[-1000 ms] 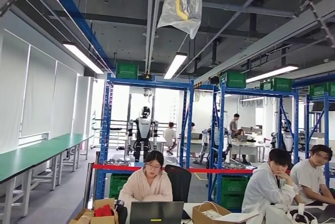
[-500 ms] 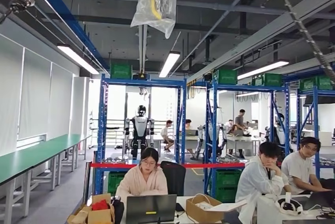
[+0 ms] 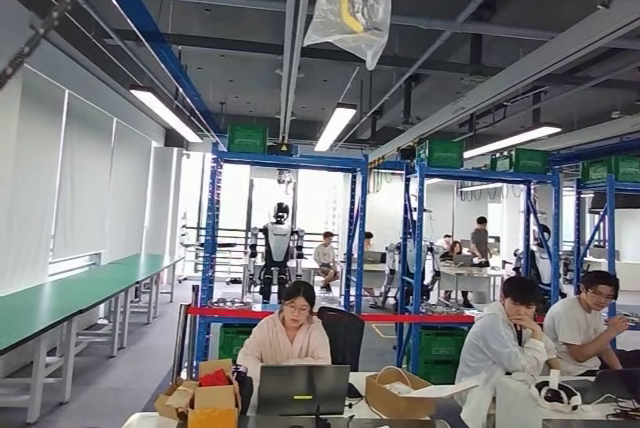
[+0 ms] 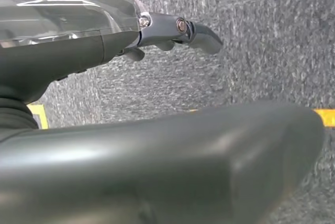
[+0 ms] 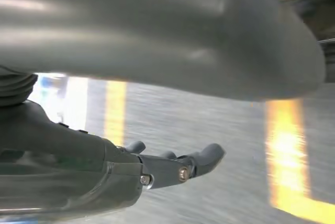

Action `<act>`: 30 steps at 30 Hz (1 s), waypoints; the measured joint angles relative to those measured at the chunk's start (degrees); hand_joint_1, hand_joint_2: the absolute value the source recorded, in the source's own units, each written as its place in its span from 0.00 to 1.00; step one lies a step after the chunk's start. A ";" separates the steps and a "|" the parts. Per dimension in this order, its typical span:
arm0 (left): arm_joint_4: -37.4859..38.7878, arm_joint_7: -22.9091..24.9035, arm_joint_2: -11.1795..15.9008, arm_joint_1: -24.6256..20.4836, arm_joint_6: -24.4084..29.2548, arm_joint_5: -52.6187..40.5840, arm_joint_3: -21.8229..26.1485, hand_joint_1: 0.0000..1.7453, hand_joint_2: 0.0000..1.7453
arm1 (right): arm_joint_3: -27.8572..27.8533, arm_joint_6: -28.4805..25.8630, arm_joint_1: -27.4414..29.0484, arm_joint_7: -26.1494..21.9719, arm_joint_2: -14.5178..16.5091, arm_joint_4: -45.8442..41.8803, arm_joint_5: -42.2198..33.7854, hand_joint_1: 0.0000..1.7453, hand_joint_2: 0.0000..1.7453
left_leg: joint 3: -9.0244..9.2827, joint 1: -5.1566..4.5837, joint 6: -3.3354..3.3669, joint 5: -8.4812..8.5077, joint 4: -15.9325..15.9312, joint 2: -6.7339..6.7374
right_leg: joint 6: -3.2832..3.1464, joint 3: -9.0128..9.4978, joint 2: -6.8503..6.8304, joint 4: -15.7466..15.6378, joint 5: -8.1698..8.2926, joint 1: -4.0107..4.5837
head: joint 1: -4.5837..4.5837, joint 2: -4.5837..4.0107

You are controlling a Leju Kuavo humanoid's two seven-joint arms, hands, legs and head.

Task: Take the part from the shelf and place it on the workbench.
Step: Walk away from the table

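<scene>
Both hands hang at the robot's sides. The left hand (image 4: 174, 28) shows over grey speckled floor (image 4: 256, 41) with a yellow line (image 4: 326, 116); its fingers lie nearly straight and apart, with nothing in them. The right hand (image 5: 174, 166) is the same, fingers out and empty, over floor blurred as if by motion (the yellow stripes (image 5: 284, 150) smear).

In the head view, nearest is a desk edge with a cardboard box (image 3: 198, 400) holding something red, a laptop (image 3: 302, 390) and a second box (image 3: 394, 393). A person in a pale hoodie (image 3: 287, 340) sits behind the laptop; two more sit to the right. Behind them a red tape (image 3: 317, 315) runs across a blue shelf (image 3: 283, 248), with green crates (image 3: 247, 138) on top and low down. Dark things lie on its middle level (image 3: 226, 303), too small to make out; the part may be among them, I cannot tell. Further right stand more blue shelves. Along the left wall runs a row of green benches (image 3: 68, 298). Beyond the shelf stands another robot (image 3: 278, 248).

Across the last second the whole picture has swung left, then back right and a little down. That is the camera moving, not the room: the robot is most likely walking or swaying. The task seems hardly begun: the shelf is well off and nothing is picked up.
</scene>
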 joint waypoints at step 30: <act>-0.01 -0.77 -0.16 -0.60 -0.63 -0.80 -1.49 0.00 0.00 | 2.96 1.45 -0.02 1.01 -0.15 0.58 4.79 0.00 0.00 | 2.70 -0.13 0.18 -0.60 -1.36 0.36 | -0.53 1.29 -0.11 -1.59 2.55 0.11 | -0.02 0.00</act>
